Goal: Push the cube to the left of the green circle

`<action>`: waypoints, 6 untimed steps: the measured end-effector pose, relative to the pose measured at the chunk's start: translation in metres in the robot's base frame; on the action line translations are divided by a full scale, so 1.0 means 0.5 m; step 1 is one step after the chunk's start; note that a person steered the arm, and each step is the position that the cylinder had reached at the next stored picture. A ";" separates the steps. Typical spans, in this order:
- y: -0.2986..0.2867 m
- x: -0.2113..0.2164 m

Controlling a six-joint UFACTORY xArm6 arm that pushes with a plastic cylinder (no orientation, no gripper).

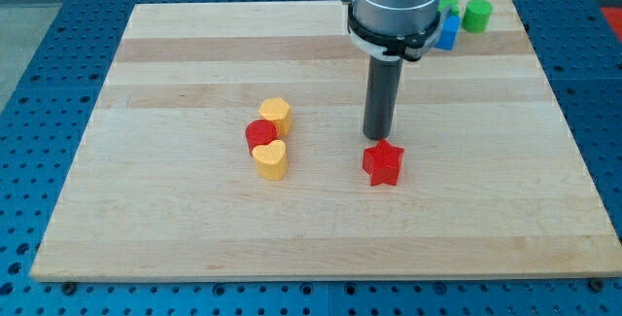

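The green circle (477,15) stands near the board's top right corner. A blue block (449,31), possibly the cube, sits just left of it, partly hidden behind my arm. A bit of another green block (450,6) shows above the blue one. My tip (377,138) is near the middle of the board, just above a red star (383,164) and touching or nearly touching it. The tip is well below and left of the blue block.
A yellow hexagon-like block (276,114), a red round block (259,135) and a yellow heart (271,159) stand clustered left of the tip. The wooden board (194,228) lies on a blue perforated table (58,24).
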State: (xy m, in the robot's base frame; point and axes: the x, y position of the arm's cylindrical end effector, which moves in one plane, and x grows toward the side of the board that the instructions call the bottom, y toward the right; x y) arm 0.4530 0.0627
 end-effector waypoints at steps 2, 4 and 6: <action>0.039 -0.059; 0.235 -0.327; 0.295 -0.331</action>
